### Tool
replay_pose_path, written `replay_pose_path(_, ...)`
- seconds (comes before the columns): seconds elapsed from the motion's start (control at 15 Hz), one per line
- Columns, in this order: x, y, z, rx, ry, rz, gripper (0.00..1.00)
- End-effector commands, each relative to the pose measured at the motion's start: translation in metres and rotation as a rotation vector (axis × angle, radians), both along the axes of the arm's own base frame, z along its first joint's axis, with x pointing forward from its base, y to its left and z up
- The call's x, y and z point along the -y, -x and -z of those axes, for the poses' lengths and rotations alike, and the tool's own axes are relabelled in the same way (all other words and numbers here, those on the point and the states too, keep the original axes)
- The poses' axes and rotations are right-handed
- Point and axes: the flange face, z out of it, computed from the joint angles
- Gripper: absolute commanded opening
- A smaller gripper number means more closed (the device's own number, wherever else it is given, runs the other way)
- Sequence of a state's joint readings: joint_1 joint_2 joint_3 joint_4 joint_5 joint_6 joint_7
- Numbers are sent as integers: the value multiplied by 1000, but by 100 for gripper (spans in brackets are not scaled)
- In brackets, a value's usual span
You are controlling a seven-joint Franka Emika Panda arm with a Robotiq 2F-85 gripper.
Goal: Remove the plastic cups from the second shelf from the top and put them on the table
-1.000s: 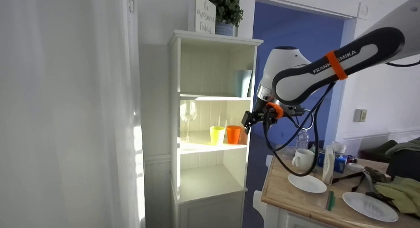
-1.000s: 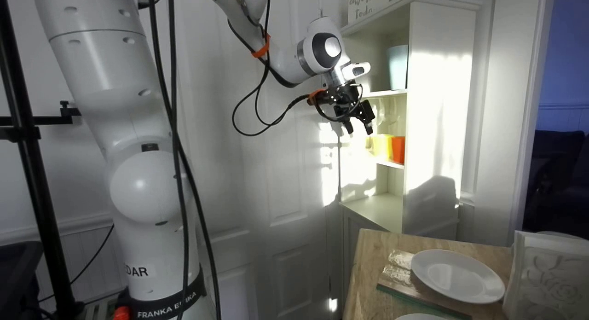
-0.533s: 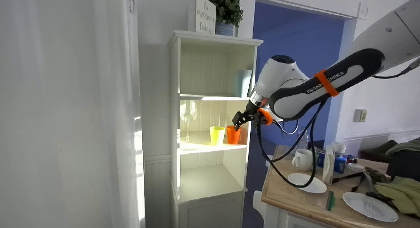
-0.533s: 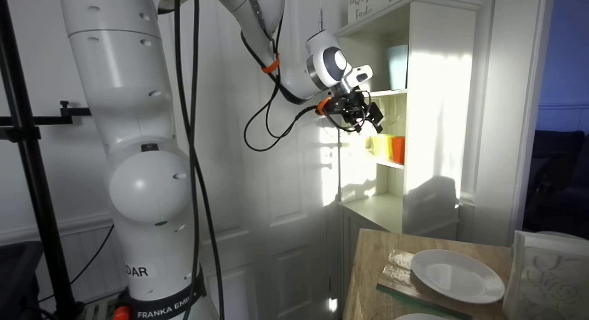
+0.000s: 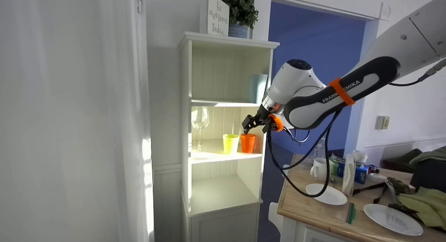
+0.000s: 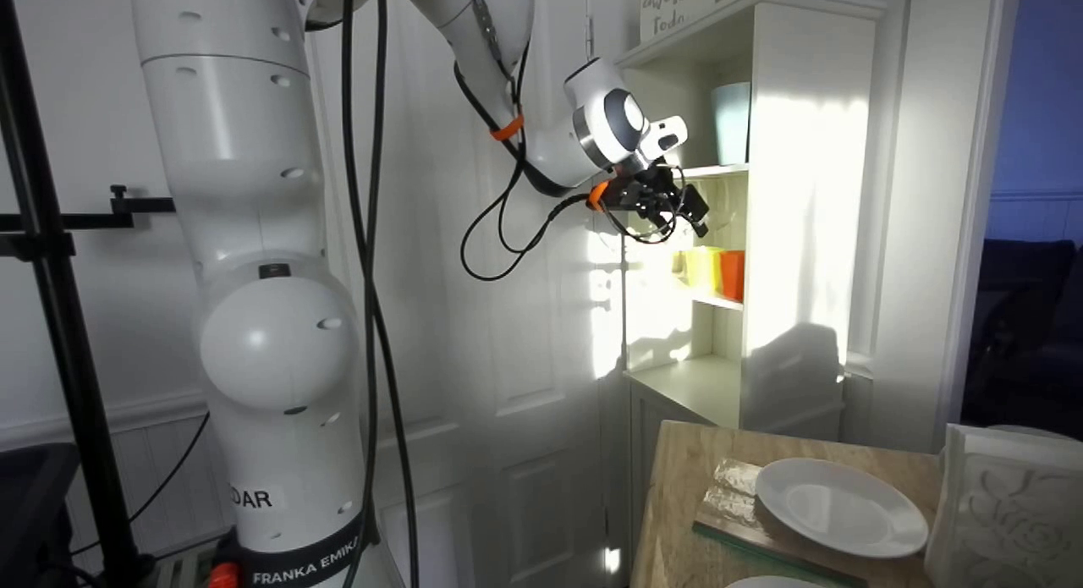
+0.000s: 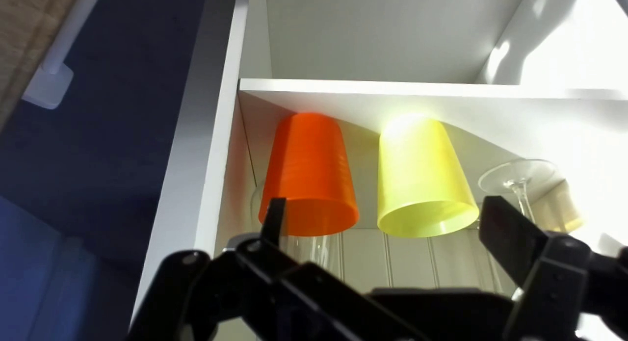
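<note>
The yellow cup (image 5: 230,145) and the orange cup (image 5: 248,144) stand upright side by side on the second shelf (image 5: 223,159). In the wrist view the scene is upside down, with the orange cup (image 7: 311,169) left and the yellow cup (image 7: 419,171) right. My gripper (image 5: 245,127) is at the cabinet front, above the orange cup's rim in that view. In the wrist view the gripper (image 7: 387,223) is open and empty; its fingers span both cups, the left one overlapping the orange cup's rim. The table (image 5: 291,200) is at the right.
A clear stemmed glass (image 5: 200,121) stands left of the cups, and more clear glassware is behind them. The board above (image 5: 226,104) bears a teal-blue object (image 5: 258,88). The cabinet's side wall (image 6: 804,190) is beside the orange cup. Plates (image 5: 326,194) and a mug (image 5: 321,169) are on the table.
My gripper has moved toward the cabinet, from outside its side edge to in front of the orange cup. The cups have not moved.
</note>
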State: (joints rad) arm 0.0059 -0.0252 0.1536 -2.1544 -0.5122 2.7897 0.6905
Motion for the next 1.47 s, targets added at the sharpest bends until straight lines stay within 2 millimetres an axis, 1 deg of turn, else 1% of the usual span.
replay_pose_path(0.0,0,0,0,0,0,0,100)
replay_pose_path(0.13,0,0,0,0,0,0,100)
replay_pose_path(0.27,-1,-15,-1,45,-46,4,100)
replay_pose_path(0.6,10,-47,-9,153,-97,54,100)
replay_pose_path(0.93,14,-71,5,165,-125,103,100)
replay_pose_path(1.13,12,-80,17,152,-143,132,100)
replay_pose_path(1.4,10,-92,26,170,-161,157,100)
